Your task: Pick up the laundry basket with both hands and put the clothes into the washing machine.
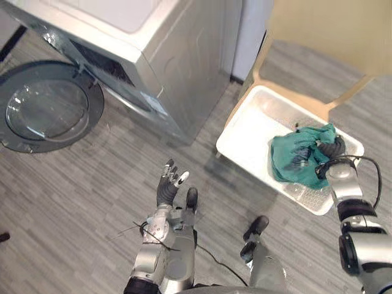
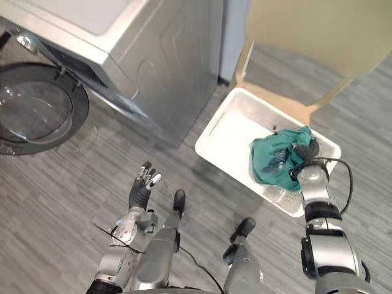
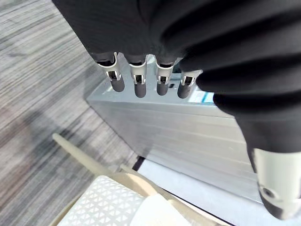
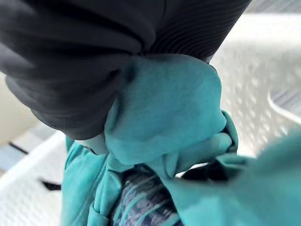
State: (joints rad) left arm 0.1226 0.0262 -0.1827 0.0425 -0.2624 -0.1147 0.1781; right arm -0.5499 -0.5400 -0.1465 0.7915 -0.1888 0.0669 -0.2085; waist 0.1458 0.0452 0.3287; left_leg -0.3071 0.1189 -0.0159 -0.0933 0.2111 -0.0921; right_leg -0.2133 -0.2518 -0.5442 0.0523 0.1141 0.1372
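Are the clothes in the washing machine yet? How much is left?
Not yet. Ready: the washing machine has its round door open. In hand: the right hand is down on the teal clothes inside the white laundry basket on the chair. The left hand is open above the floor, touching nothing. Left: lifting the clothes and putting them in through the door.

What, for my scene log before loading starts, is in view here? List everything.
washer: one, silver-grey, upper left
door: one, round, dark glass, swung open at far left
basket: one, white, on the chair right of the washer
clothes: one bundle, teal, in the basket's right end
chair: one, pale wood, under the basket
floor: grey planks
left hand: open, raised over the floor, centre
right hand: on the clothes in the basket
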